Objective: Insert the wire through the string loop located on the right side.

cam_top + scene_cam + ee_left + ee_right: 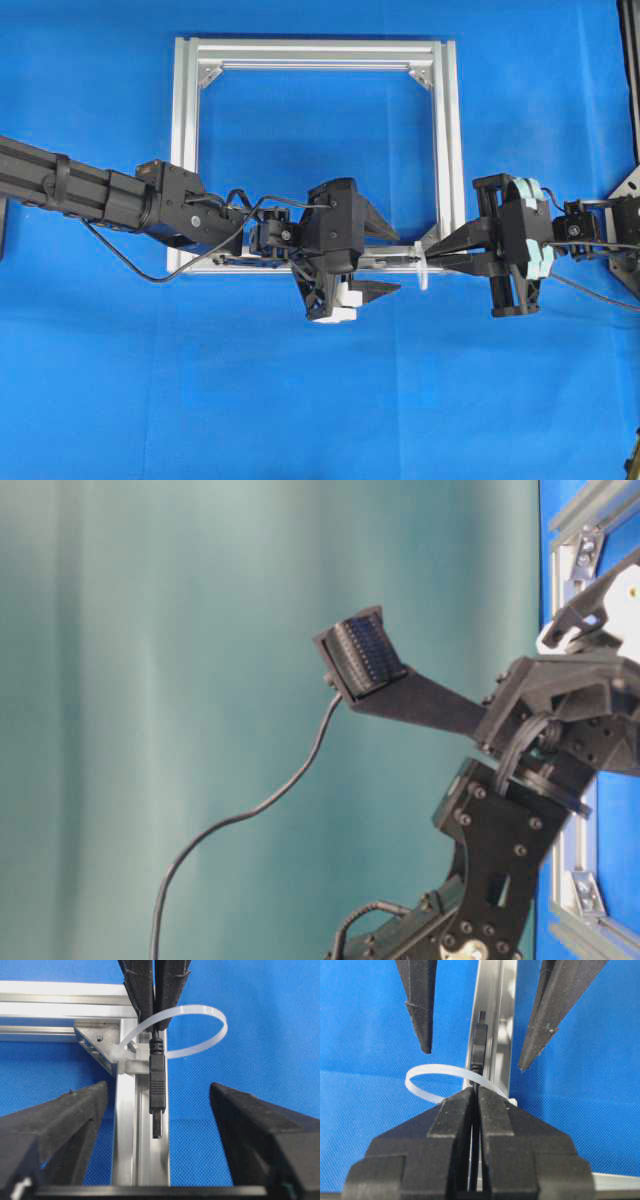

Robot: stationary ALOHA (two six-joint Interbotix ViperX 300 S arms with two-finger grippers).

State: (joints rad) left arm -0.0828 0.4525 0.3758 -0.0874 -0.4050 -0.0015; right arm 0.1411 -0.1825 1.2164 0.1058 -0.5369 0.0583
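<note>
The silver frame (449, 150) lies on the blue cloth, and the string loop (422, 272) sticks out at its near right corner. My right gripper (428, 262) is shut on the wire just behind its black plug. From the right wrist, the closed fingertips (462, 1102) sit at the whitish string loop (420, 1085) and the plug (479, 1045) points past it along the rail. My left gripper (396, 262) is open and faces the plug. Seen from the left wrist, the plug (156, 1085) reaches through the string loop (220, 1022) and hangs between my open left gripper (159, 1089), touching neither finger.
The frame's near rail (127, 1135) runs straight under the plug, with a triangular corner bracket (95, 1042) beside the loop. Thin black arm cables (120, 255) trail off the left arm. Blue cloth (320, 400) spreads in front of the frame.
</note>
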